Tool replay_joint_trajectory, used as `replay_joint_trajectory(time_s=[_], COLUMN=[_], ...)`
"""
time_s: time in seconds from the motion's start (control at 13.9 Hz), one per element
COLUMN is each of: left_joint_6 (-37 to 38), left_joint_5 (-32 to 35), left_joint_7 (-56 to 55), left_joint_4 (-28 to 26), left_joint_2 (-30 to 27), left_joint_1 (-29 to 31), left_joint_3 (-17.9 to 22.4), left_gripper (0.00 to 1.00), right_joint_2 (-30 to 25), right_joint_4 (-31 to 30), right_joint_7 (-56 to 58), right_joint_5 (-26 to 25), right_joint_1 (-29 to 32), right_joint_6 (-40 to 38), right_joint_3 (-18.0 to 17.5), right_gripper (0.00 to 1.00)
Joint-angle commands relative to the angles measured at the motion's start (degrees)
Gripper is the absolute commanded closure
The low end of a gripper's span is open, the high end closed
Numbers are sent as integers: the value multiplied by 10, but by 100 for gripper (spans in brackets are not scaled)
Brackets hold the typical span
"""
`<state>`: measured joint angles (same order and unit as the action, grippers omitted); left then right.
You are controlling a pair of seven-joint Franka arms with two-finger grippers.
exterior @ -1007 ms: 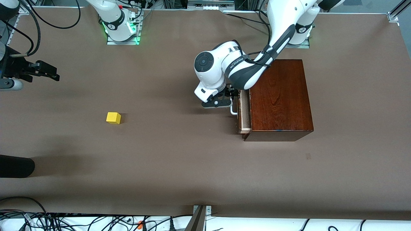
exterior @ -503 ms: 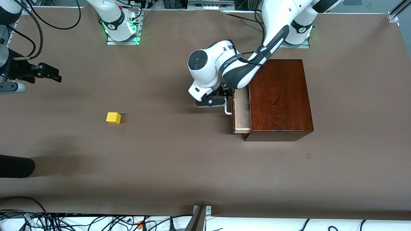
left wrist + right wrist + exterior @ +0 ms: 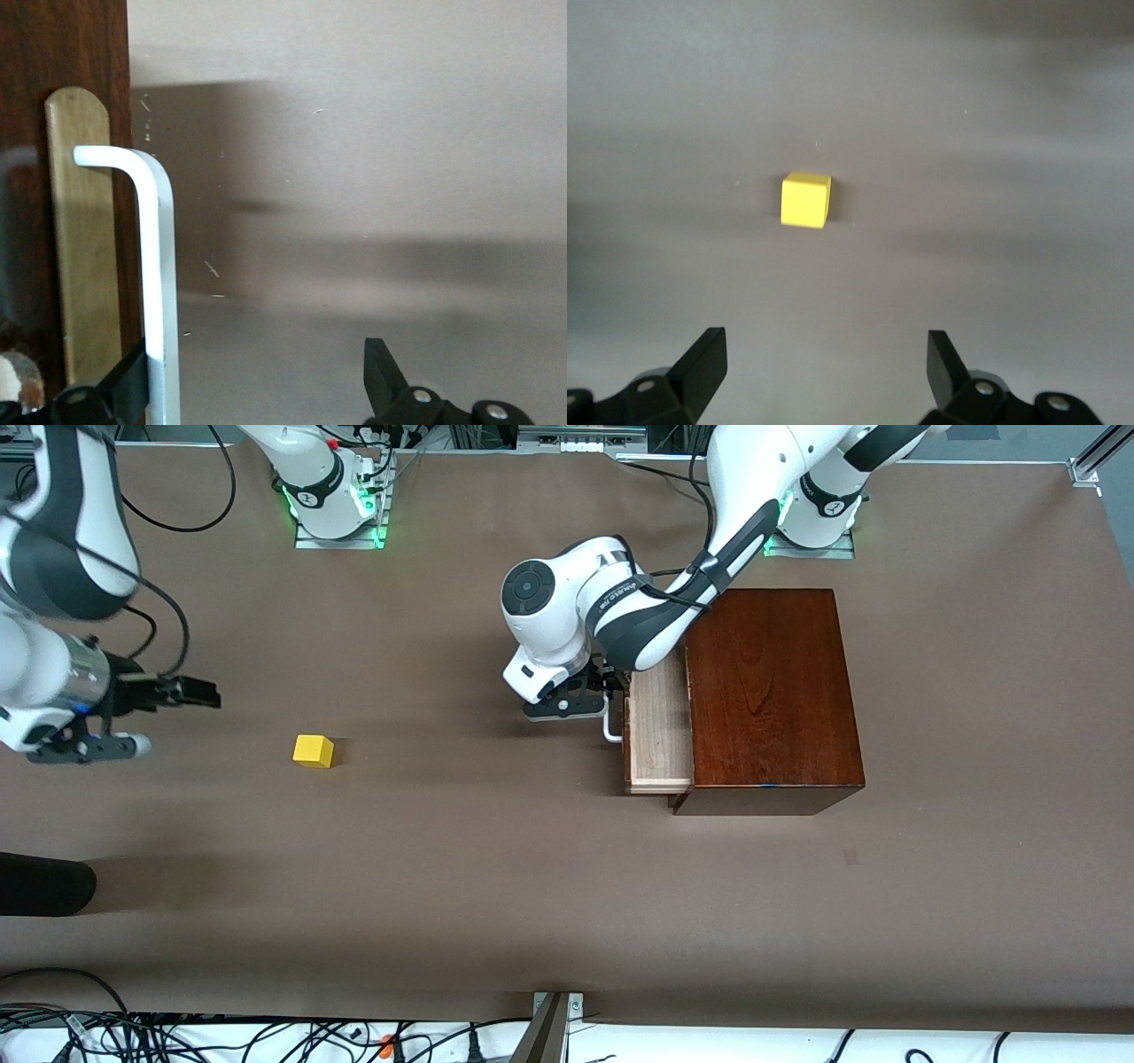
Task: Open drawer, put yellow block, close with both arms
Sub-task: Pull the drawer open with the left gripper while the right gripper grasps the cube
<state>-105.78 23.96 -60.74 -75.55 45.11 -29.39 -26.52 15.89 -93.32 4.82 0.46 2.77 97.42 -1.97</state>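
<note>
From the front, the drawer (image 3: 657, 735) is seen part-way out of the wooden box (image 3: 772, 698), its pale tray bare; the left gripper (image 3: 592, 701) is at the white handle (image 3: 611, 732), while the yellow block (image 3: 314, 750) rests on the brown table (image 3: 496, 886), toward the right arm's end. In the left wrist view, one finger (image 3: 133, 382) touches the handle (image 3: 158, 266), the jaws spread. In the right wrist view, the right gripper (image 3: 824, 367) hangs spread above the yellow block (image 3: 805, 199).

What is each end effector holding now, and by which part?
Nothing is clamped. The left end effector is open around the white drawer handle, one finger at the bar. The right end effector is open and empty, near the yellow block.
</note>
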Motion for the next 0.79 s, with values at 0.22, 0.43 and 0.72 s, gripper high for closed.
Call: replay_joint_trajectory(time_s=[0.22,0.43,0.72], left_joint_6=[-18,-23,-54], left_joint_5=[2,2,2], left_joint_7=[-25,-29,-32], left_joint_4=[99,109,109], left_joint_2=[61,67,67], left_joint_1=[-44,-52,-52], left_joint_3=[-9,-8,-9], left_gripper=[0,0,0], right_joint_2=[48,65,79], right_joint_4=[-54,-99,-169], right_joint_7=[-39,-92,-96], right_joint_5=[10,10,10], right_joint_1=[-21,-39,-44], right_joint_6=[128,195,282], right_joint_3=[-2,-3,-3], right_gripper=[0,0,0])
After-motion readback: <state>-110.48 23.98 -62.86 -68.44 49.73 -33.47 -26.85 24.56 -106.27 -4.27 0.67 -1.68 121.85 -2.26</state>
